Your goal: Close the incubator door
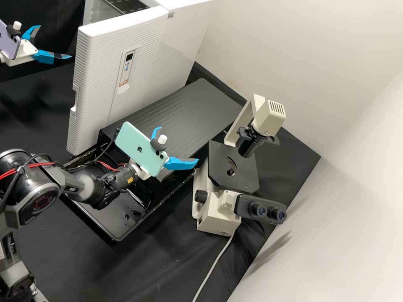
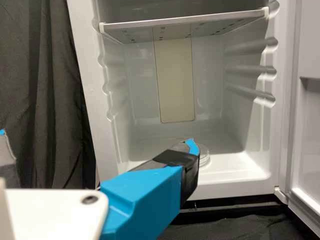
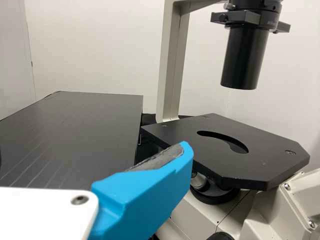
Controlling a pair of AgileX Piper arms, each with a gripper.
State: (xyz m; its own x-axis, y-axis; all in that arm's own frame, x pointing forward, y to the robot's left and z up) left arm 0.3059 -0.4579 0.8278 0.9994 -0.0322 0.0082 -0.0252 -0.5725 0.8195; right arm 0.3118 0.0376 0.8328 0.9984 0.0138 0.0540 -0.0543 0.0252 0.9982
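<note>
My left jaws (image 1: 54,42) are spread wide, two fingers well apart, facing the open front of the incubator (image 1: 184,42). The door (image 1: 147,42) stands open, its free edge near one of my left fingertips in the high view; I cannot tell whether they touch. A dish (image 2: 206,157) lies on the incubator's floor. My right jaws (image 1: 178,144) are wide apart too, between the black box (image 1: 176,109) and the microscope (image 1: 210,218), which stands near the desk's (image 1: 168,268) far right corner.
</note>
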